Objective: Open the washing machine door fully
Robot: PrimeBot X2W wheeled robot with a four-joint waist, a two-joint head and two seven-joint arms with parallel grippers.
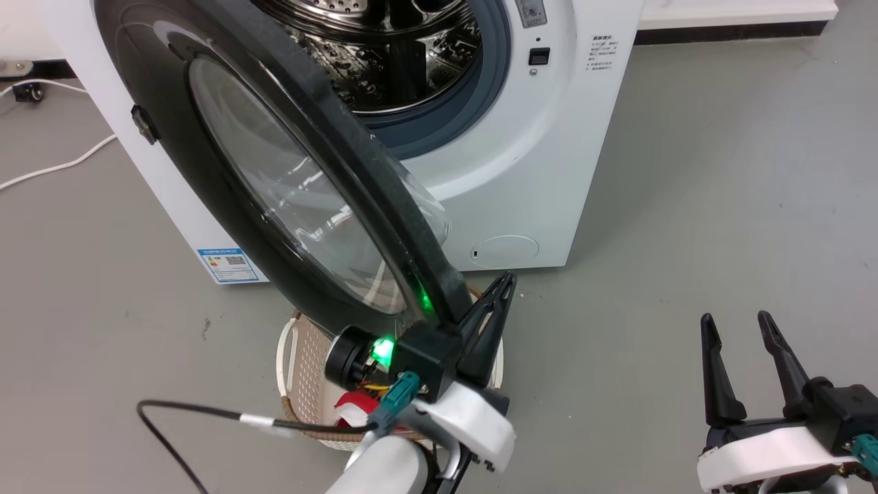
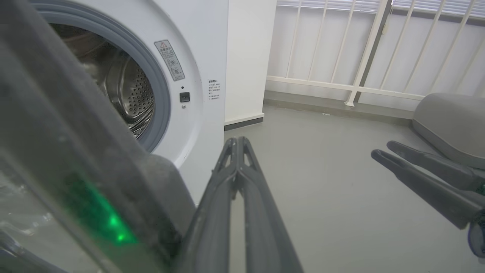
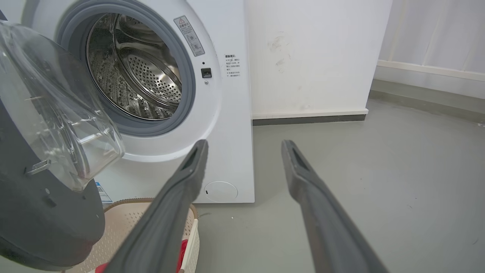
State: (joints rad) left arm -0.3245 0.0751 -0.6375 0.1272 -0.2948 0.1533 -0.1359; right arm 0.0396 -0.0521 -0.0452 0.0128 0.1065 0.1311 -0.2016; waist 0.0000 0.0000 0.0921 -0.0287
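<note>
While door (image 1: 274, 178) hangs ajar, left tool (image 1: 506, 283) sits just beside.

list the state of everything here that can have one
washing machine door: partly open, not fully
washing machine: drum uncovered, looks empty
left gripper: shut, beside the door's edge
right gripper: open, holding nothing
basket: upright, something red inside

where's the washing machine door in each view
head view: door runs upper left to centre, ending by left gripper
left wrist view: door, blurred and dark, down the left side
right wrist view: door at left edge, glass bowl bulging right
shared landmark: small black square right of the drum
</note>
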